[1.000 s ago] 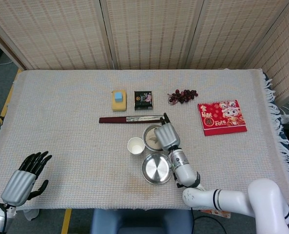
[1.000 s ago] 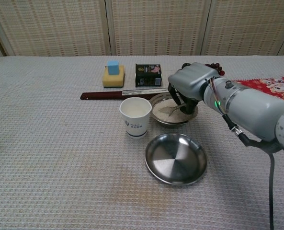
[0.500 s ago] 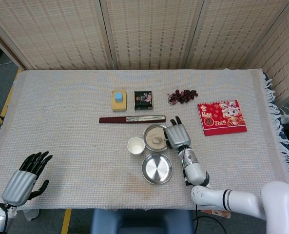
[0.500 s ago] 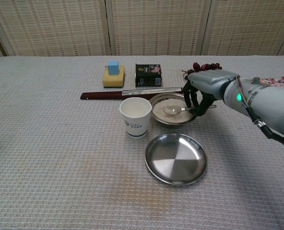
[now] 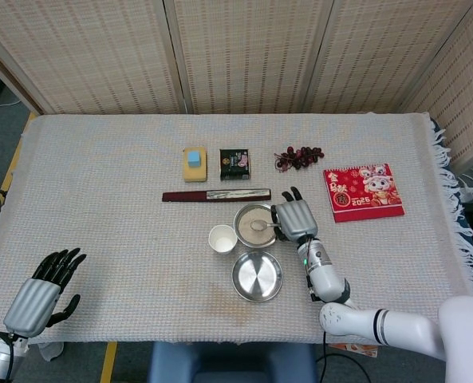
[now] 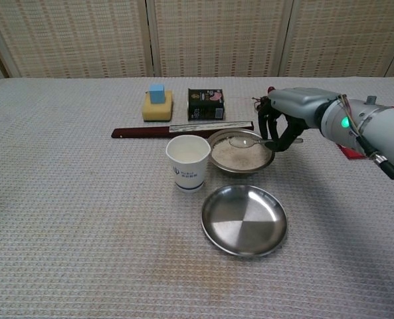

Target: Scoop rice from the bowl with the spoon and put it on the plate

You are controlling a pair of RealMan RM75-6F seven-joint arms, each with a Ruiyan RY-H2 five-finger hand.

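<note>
Rice (image 6: 240,154) lay as a pale, grainy mound in the shallow steel bowl (image 6: 218,163), just right of centre in the chest view, and the spoon (image 6: 244,140) hung over the bowl's middle with its small metal scoop roughly level; whether it carried grains was too small to tell. Your right hand (image 6: 283,126) held the spoon's handle, its dark fingers (image 6: 274,129) curled and pinching the thin stem from the right side of the bowl. Your left hand (image 5: 41,297) sat at the lower left of the head view, holding nothing, fingers spread. The plate (image 6: 244,220) was a round, shiny steel dish just below the bowl in the frame, apart from it and bare of rice. To do this step well, I judge you needed to keep the scoop flat while carrying it toward the lower part of the frame, lift it clear of the bowl's raised rim, and tip only once over the plate's centre, since loose grains slide easily off smooth metal. A white paper cup (image 6: 188,161) stood just left of the bowl, close enough to bump on a wide swing. The table (image 6: 84,219) wore a woven, waffle-textured cloth that would likely trap spilled grains.
</note>
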